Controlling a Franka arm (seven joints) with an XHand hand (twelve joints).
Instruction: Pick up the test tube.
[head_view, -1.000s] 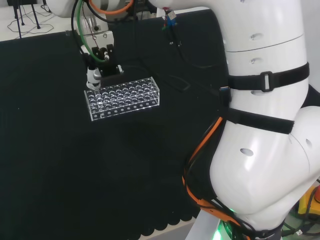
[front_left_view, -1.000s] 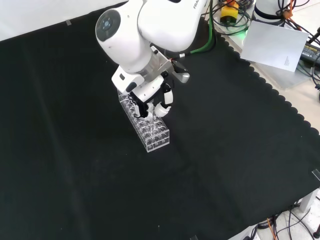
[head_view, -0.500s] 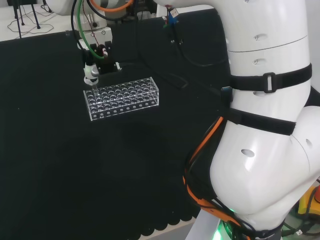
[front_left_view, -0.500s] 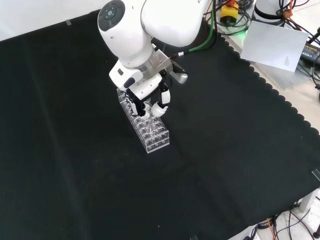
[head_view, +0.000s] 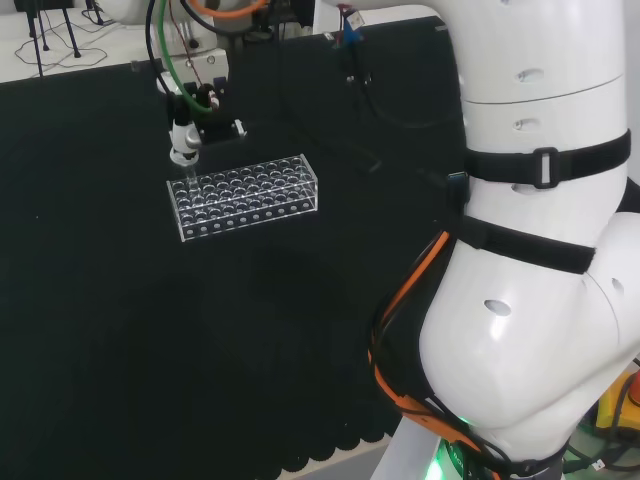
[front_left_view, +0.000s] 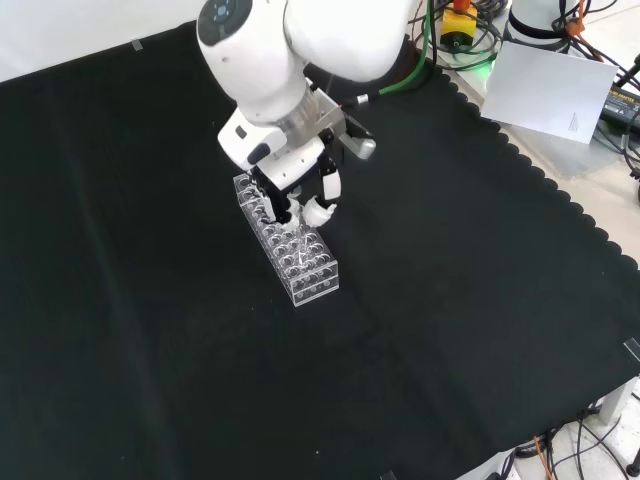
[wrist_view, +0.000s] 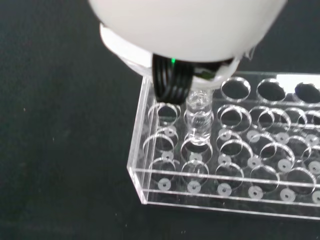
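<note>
A clear plastic rack (head_view: 246, 194) with several rows of round holes stands on the black cloth; the front view has the rack (front_left_view: 298, 258) just below the hand. My hand (head_view: 192, 122) hovers over the rack's left end in the head view, fingers curled and pinching a clear test tube (wrist_view: 198, 119). In the wrist view the tube hangs upright, its rounded bottom just above the top plate of the rack (wrist_view: 210, 196) near an end hole. The hand (front_left_view: 306, 196) hides the tube's top. The hand (wrist_view: 190, 30) is a blurred white mass in the wrist view.
The arm's big white links (head_view: 530, 250) stand at the head view's right. The cloth's scalloped edge (front_left_view: 560, 195) runs down the front view's right, with a paper sheet (front_left_view: 555, 85) and cables (front_left_view: 460, 35) beyond it. Bare cloth lies all around the rack.
The hand has risen from the rack's end, drawing the test tube up out of its hole. The rack has stayed in place.
</note>
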